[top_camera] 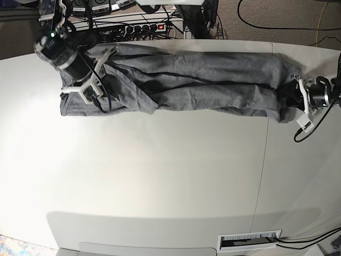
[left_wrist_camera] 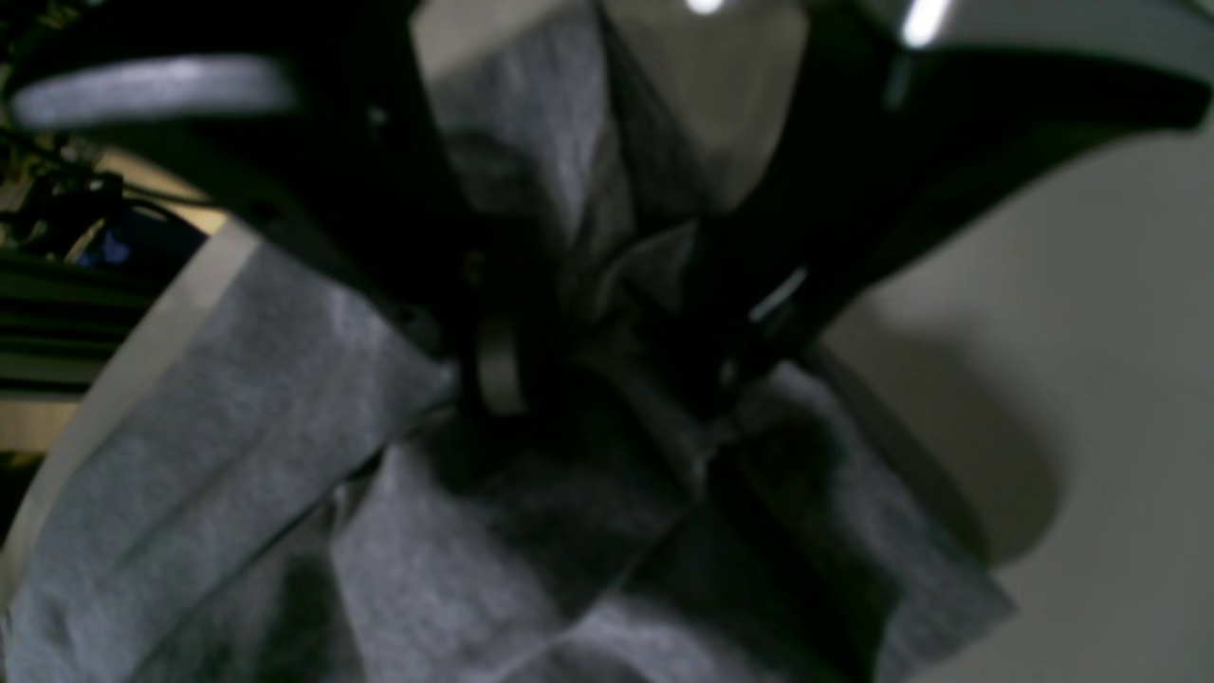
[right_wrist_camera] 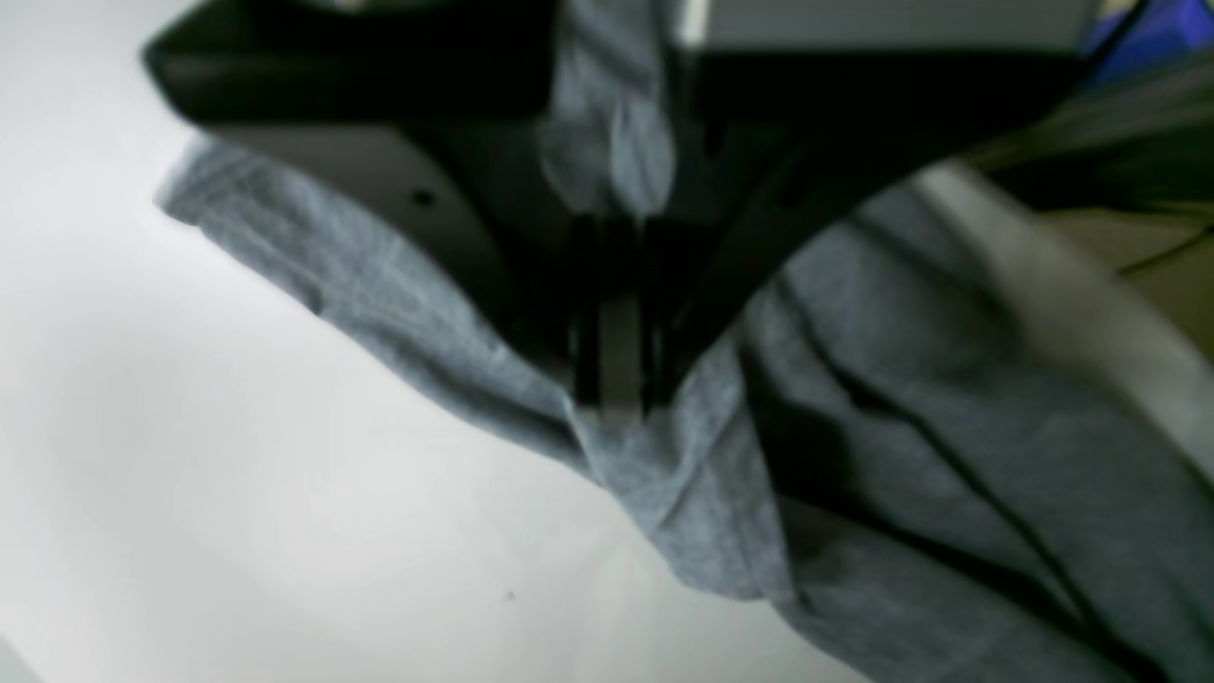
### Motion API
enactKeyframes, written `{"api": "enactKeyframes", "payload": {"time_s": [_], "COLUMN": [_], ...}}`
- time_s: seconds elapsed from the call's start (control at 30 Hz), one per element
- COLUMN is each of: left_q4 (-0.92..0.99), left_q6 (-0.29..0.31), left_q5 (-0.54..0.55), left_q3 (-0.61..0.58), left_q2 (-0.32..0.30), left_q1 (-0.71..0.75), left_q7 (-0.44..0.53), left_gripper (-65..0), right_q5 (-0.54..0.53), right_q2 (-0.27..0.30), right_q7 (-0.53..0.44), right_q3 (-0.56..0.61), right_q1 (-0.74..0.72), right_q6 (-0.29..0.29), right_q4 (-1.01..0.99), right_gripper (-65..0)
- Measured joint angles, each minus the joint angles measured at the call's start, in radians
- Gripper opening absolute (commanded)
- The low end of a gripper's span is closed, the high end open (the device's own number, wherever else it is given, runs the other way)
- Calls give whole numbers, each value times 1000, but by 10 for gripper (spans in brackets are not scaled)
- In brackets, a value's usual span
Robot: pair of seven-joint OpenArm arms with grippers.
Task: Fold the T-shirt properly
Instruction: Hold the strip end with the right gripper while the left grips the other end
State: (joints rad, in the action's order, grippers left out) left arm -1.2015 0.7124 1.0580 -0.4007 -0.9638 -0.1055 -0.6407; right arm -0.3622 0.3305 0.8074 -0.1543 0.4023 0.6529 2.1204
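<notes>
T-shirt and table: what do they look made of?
T-shirt: looks like thin, soft knit, heather grey and matte; flecked weave shows in the wrist views, and it drapes in loose creases. Probably cotton or a blend, can't say which.
Table: hard, smooth, off-white surface with a faint sheen, likely laminate or painted board; a seam runs across it.

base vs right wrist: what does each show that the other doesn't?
Base only: the whole T-shirt stretched as a long band across the table's far side, the left end effector at its other end, a power strip behind the table.

Right wrist only: the right end effector shut on a bunched fold, seen close.

Both: grey fabric on the white tabletop, with the table's edge.
</notes>
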Motion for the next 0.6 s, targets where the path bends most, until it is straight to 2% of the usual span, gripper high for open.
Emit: {"api": "enactKeyframes", "payload": {"time_s": [0.13,0.27,0.4,0.47,0.6], "left_q4": [-3,7,12,17,18], "left_q6": [-7,-16,-60,-95,-94], "left_q5": [-2,-50,-80,-83,-16], "left_q3": [88,193,286,323,366], "left_q2": [17,16,17,16,16], "left_q1": [16,27,35,38,40], "left_q7": [-79,-159,-232,-246,-252], "left_gripper": [-379,-379,-379,-379,-379], "right_q5": [37,66,121,138,141], "right_q2": [0,-1,-1,-1,-1], "right_q7": [2,-1,-18,-23,-31], "right_q3": [21,23,23,23,23], "right_q1": [-55,-79,-96,-107,-121], "right_q6": [-2,-2,-2,-2,-4], "right_q4": [-121,-229,-281,-286,-286], "right_gripper": [-650,-650,-650,-650,-650]}}
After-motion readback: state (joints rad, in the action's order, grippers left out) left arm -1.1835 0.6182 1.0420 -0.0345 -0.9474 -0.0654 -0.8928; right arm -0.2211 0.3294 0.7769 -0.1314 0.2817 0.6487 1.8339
